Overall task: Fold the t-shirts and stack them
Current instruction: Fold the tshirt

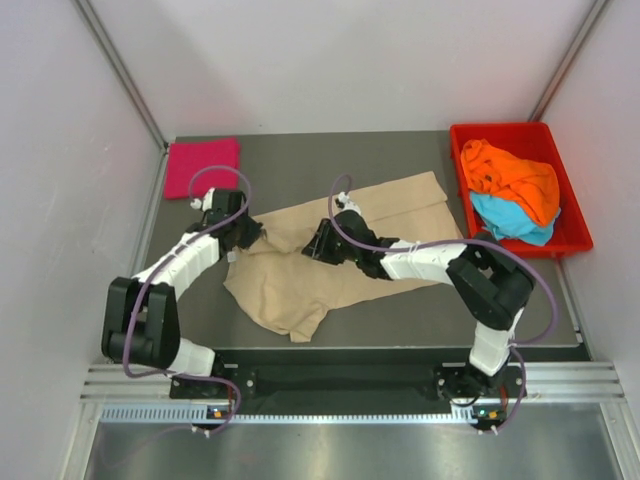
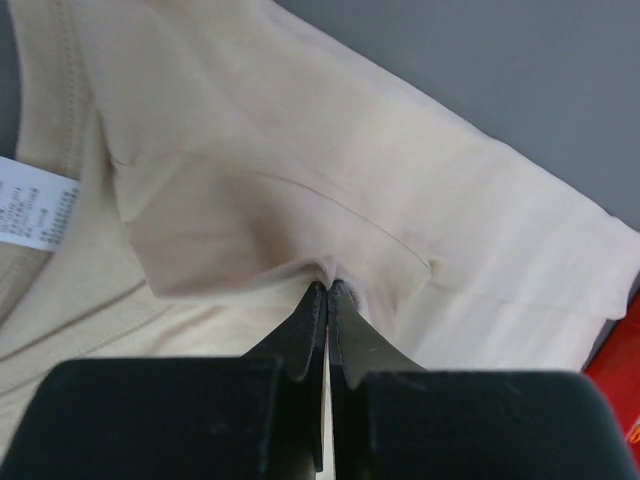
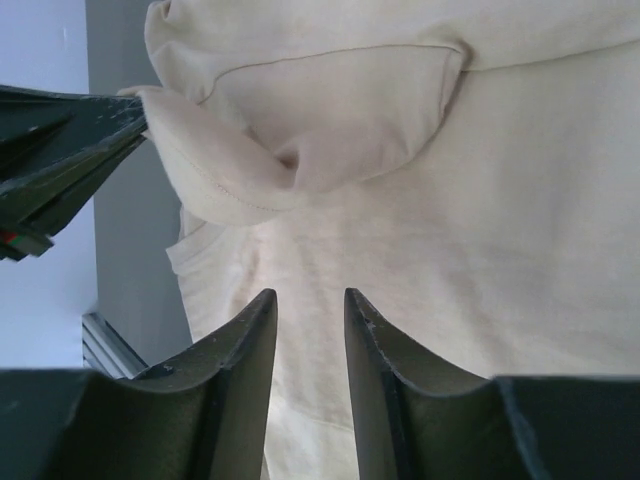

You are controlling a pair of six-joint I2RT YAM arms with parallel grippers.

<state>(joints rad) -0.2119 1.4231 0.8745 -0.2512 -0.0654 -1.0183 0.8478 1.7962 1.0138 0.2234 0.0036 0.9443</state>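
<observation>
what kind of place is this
Probably a robot lab test cell: plain white walls in metal framing, a left arm and right arm bolted at a grey table, and t-shirts staged in a red tray.

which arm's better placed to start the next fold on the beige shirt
Left, probably. The left tool is shut on a pinch of the beige t-shirt, so it could lift and fold at once. The right tool hangs over the cloth with jaws apart, seemingly gripping nothing.
</observation>
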